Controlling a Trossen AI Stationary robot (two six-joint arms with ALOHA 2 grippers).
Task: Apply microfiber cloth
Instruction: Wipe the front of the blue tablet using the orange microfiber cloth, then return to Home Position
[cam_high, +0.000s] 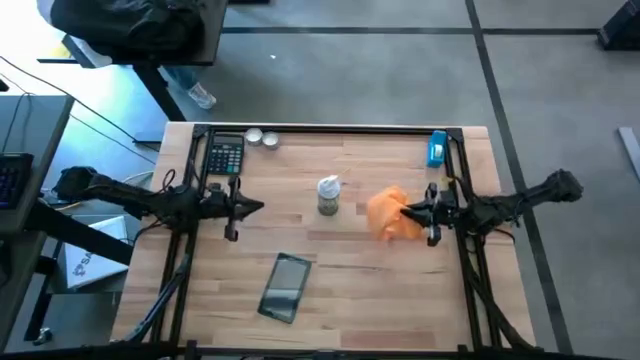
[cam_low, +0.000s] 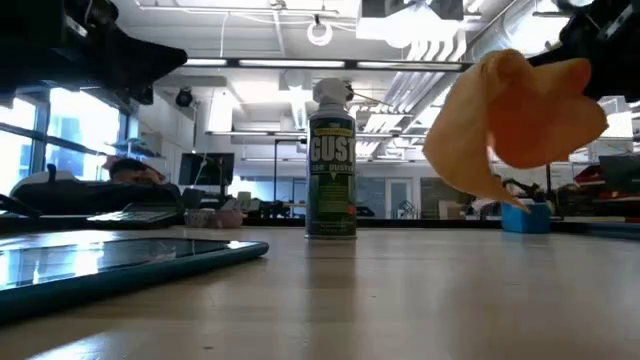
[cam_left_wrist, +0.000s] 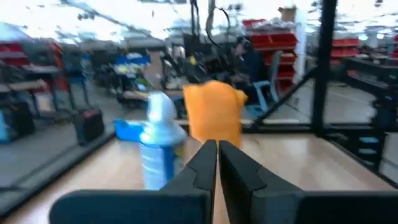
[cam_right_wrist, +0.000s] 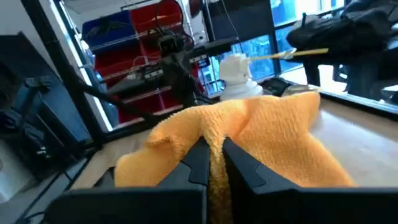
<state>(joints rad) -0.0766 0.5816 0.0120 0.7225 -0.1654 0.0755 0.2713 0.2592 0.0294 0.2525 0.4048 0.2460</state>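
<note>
On a wooden bench (cam_high: 330, 250) in a workshop, the right pincer (cam_high: 414, 213) is gripping the orange cloth (cam_high: 390, 213) and holding it aloft, apparently for wiping the tablet (cam_high: 285, 288); the left pincer (cam_high: 250, 208) is idling closed beside the can (cam_high: 328, 196).

Industrial workshop or lab: concrete floor (cam_high: 400, 80), exposed ceiling ducts (cam_low: 420, 45), red parts-bin racks (cam_right_wrist: 134, 59), monitors (cam_low: 205, 165), wooden workbench (cam_high: 350, 290).

Both arms are dark, jointed and knobbly, each ending in the left gripper (cam_high: 252, 208) or right gripper (cam_high: 408, 212) with two black, tapering, wedge-shaped fingers (cam_left_wrist: 202, 168).
</note>
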